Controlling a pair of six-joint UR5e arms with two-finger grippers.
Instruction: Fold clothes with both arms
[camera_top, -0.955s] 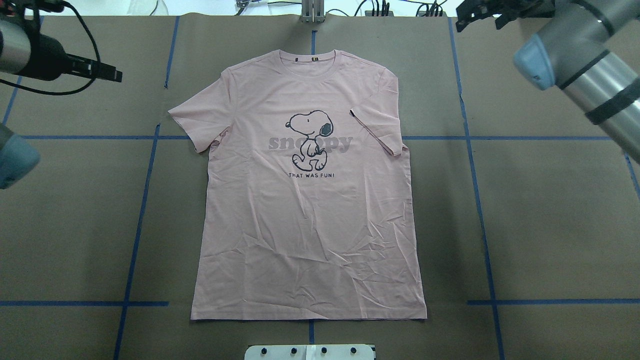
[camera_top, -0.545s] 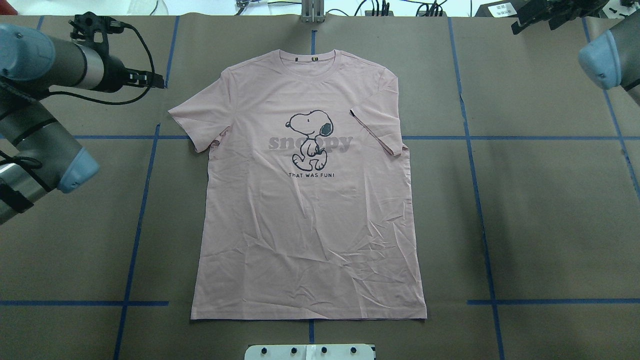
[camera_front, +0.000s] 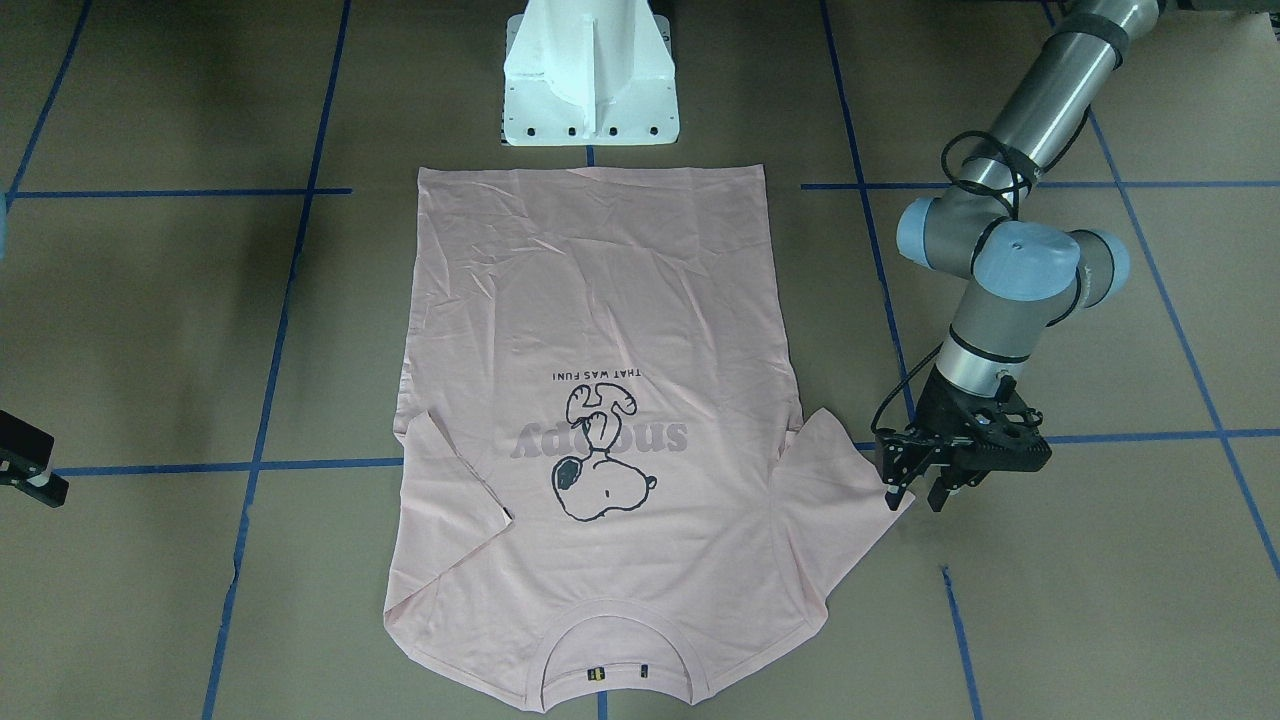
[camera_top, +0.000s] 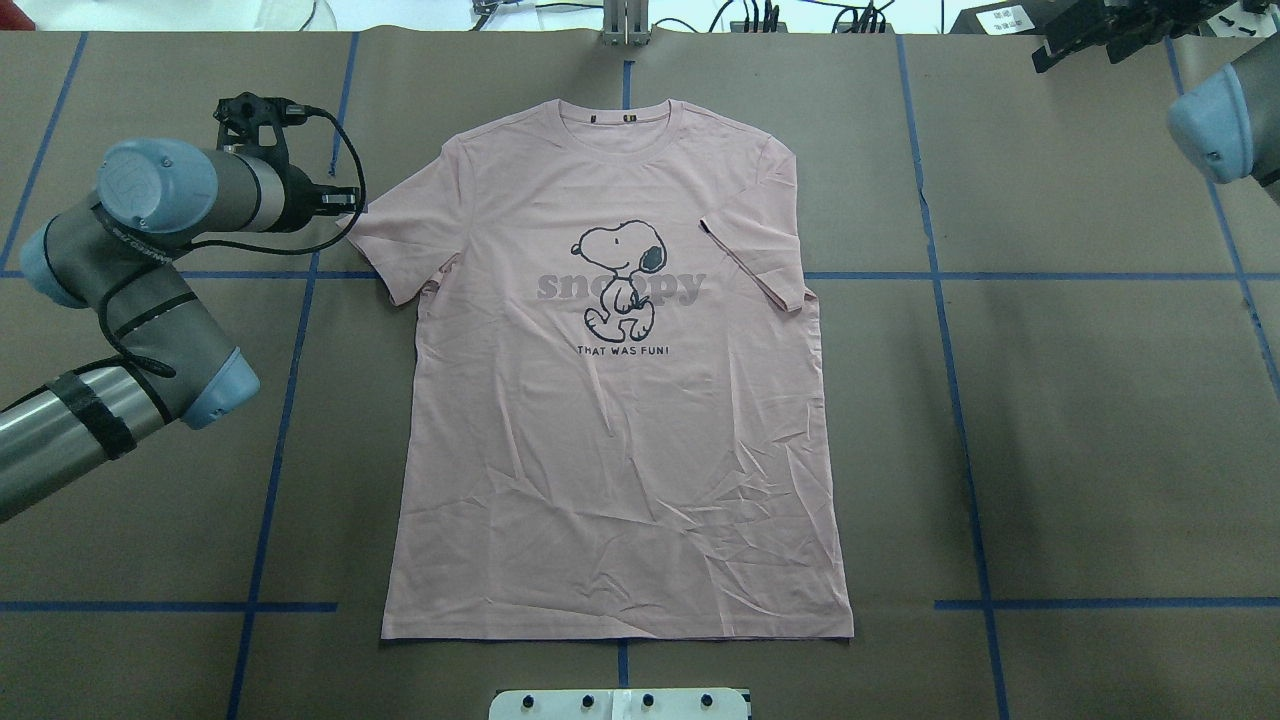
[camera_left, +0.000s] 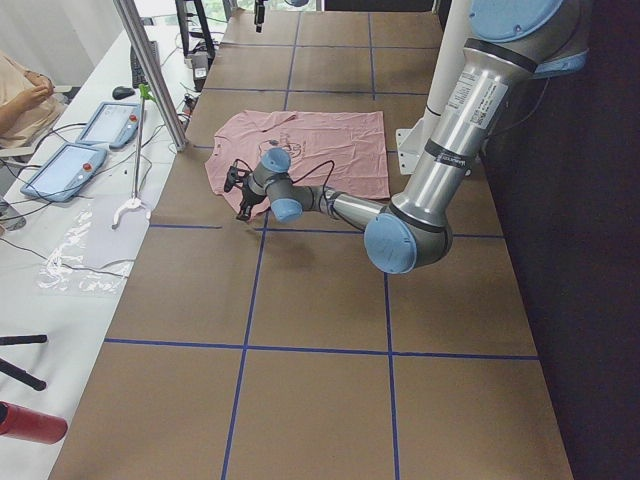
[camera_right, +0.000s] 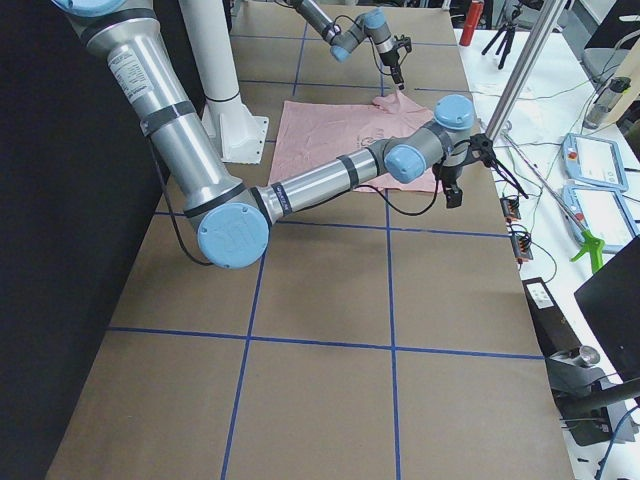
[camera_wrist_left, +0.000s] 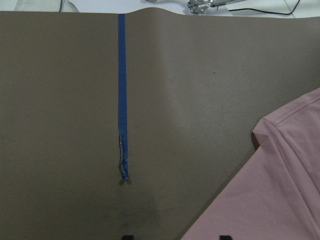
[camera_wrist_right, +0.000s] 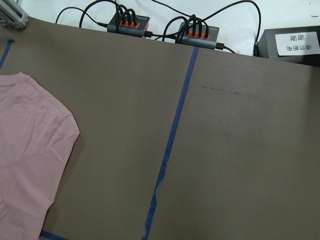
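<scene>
The pale pink T-shirt (camera_top: 620, 430) lies flat and face up on the brown table, collar at the far edge. It also shows in the front-facing view (camera_front: 600, 300). Its sleeve on the overhead view's right (camera_top: 755, 255) is folded in over the body. The other sleeve (camera_top: 390, 250) is spread out. My left gripper (camera_top: 352, 200) is open, low at the tip of the spread sleeve (camera_front: 860, 500). In the left wrist view the sleeve hem (camera_wrist_left: 280, 190) lies just ahead of the open fingertips (camera_wrist_left: 225, 237). My right gripper (camera_top: 1075, 58) is open and empty, far off at the table's far right corner.
The white pedestal base (camera_front: 590, 80) stands at the near edge behind the shirt's hem. Blue tape lines (camera_top: 950, 400) cross the brown table cover. Cable hubs (camera_wrist_right: 130, 22) and a metal post (camera_top: 625, 20) sit along the far edge. Tablets (camera_left: 80, 150) lie on a side table.
My left arm has swung in and brought its gripper to the tip of the spread sleeve. My right arm has drawn back toward the far right corner. The shirt has not moved.
</scene>
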